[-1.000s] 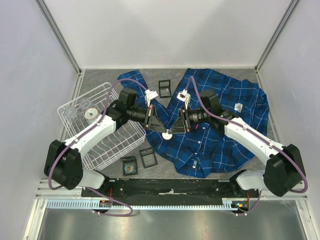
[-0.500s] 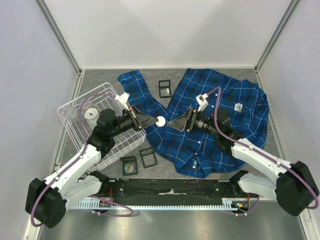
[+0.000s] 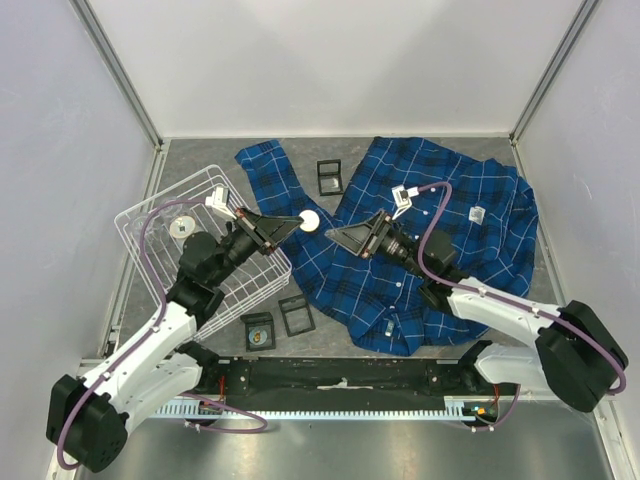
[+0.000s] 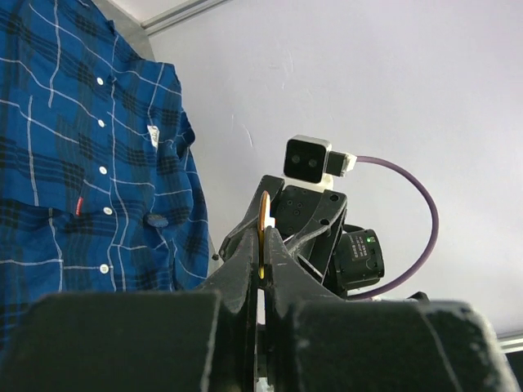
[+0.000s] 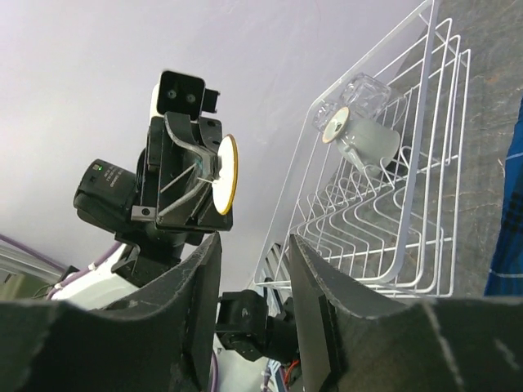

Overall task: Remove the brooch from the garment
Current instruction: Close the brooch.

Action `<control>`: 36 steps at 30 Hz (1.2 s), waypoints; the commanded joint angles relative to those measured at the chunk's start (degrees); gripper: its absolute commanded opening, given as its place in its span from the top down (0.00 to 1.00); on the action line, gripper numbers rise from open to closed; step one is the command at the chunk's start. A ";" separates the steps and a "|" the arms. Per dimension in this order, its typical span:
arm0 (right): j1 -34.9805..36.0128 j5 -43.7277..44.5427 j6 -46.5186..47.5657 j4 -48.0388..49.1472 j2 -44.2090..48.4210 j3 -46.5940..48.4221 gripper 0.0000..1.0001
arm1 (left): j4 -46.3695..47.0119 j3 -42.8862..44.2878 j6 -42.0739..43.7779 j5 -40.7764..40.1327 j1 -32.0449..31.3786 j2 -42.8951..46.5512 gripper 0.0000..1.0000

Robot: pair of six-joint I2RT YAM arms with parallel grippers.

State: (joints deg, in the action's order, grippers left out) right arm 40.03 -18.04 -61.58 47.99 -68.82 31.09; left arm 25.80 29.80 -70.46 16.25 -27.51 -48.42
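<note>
Brooch [image 3: 311,221] pinched in left jaws, off garment [image 3: 500,185]; right jaws apart, empty

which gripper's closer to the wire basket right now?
Left. The left gripper, shut on the brooch, hangs at the wire basket's right rim. The right gripper is farther right, open above the plaid shirt.

Grey table [image 3: 310,150]: plaid garment [image 3: 500,200] spread right, wire basket [image 3: 165,192] left, black square cases [image 3: 329,177] back and front.
</note>
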 commanded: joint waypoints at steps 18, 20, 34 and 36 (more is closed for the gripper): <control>2.07 -1.64 -4.77 13.36 -9.58 7.67 0.69 | 8.03 -2.38 -4.34 -1.40 -0.62 -0.79 0.98; 2.24 -1.65 -5.13 13.89 -10.11 7.67 0.77 | 8.38 -2.64 -4.34 -1.40 -0.71 -0.71 0.98; -8.74 -33.35 25.08 -29.04 -7.21 17.33 1.00 | -30.17 8.86 26.32 15.56 0.00 3.34 0.43; -9.27 -34.94 29.13 -33.03 -6.25 18.21 1.00 | -32.21 11.49 31.40 19.92 0.08 0.45 0.44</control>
State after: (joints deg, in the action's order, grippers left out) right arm 31.16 -41.95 -46.89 29.93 -78.26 45.89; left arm 4.84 35.22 -54.22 27.55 -27.51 -45.36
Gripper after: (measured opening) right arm 0.010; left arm 0.570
